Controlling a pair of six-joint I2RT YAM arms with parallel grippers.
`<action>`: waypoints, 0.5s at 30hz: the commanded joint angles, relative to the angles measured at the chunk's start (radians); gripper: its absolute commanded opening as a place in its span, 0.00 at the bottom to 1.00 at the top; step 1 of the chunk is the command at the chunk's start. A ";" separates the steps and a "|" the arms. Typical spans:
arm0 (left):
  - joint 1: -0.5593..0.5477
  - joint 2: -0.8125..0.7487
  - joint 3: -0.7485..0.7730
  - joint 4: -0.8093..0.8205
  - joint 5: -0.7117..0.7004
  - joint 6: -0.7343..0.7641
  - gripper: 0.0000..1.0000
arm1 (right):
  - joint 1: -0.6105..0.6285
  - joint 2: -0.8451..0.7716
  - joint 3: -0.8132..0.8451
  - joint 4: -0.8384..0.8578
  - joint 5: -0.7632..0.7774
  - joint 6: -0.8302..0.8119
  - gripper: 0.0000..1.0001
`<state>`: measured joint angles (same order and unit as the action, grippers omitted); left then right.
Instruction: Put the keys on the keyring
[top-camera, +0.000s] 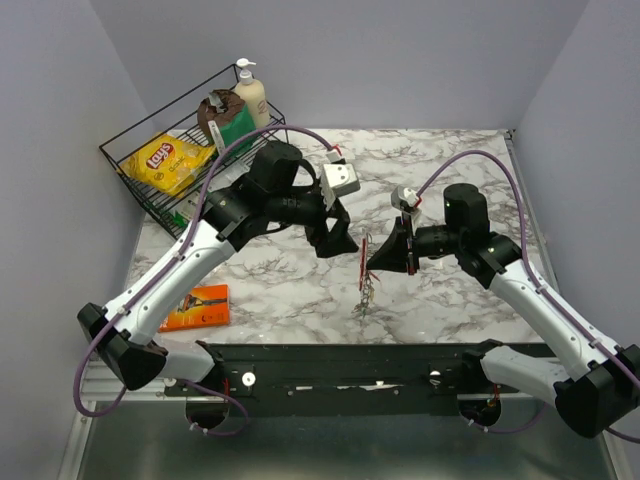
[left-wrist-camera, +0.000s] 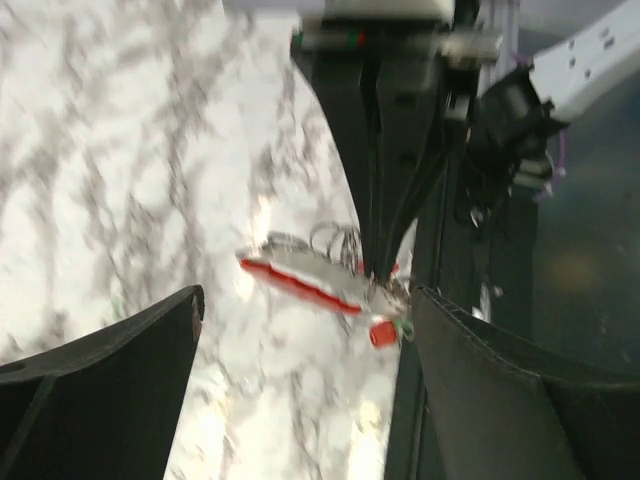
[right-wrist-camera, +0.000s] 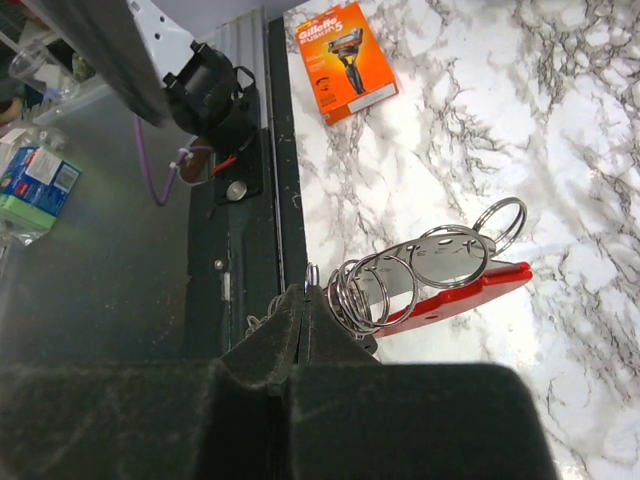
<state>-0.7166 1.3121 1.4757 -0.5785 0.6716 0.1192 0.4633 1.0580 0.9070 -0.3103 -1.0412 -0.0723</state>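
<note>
My right gripper (top-camera: 377, 260) is shut on the keyring (top-camera: 363, 262) and holds it above the marble table. In the right wrist view its fingers (right-wrist-camera: 330, 320) pinch the end of the red bar (right-wrist-camera: 462, 296), next to the silvery plate and several split rings (right-wrist-camera: 400, 280). The keys (top-camera: 362, 300) dangle below the bar. In the left wrist view the red bar (left-wrist-camera: 300, 283) is blurred, and a red key head (left-wrist-camera: 383, 333) with a green bit hangs beside it. My left gripper (left-wrist-camera: 308, 305) is open, just left of the keyring (top-camera: 340, 238), with its jaws spread wide and nothing in them.
An orange razor packet (top-camera: 197, 306) lies at the front left of the table and also shows in the right wrist view (right-wrist-camera: 345, 60). A wire basket (top-camera: 130, 165) at the back left holds a chips bag, a soap bottle and a pouch. The black base rail (top-camera: 330, 365) runs along the near edge.
</note>
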 joint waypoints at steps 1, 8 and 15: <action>-0.003 0.085 0.084 -0.406 -0.006 0.118 0.80 | 0.003 0.007 0.044 -0.036 -0.034 -0.014 0.01; -0.030 0.197 0.090 -0.423 0.086 0.129 0.54 | 0.003 0.030 0.050 -0.041 -0.051 -0.011 0.01; -0.072 0.251 0.112 -0.376 0.111 0.137 0.54 | 0.001 0.034 0.049 -0.041 -0.057 -0.011 0.01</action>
<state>-0.7700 1.5585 1.5471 -0.9524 0.7273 0.2398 0.4633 1.0904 0.9154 -0.3470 -1.0573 -0.0795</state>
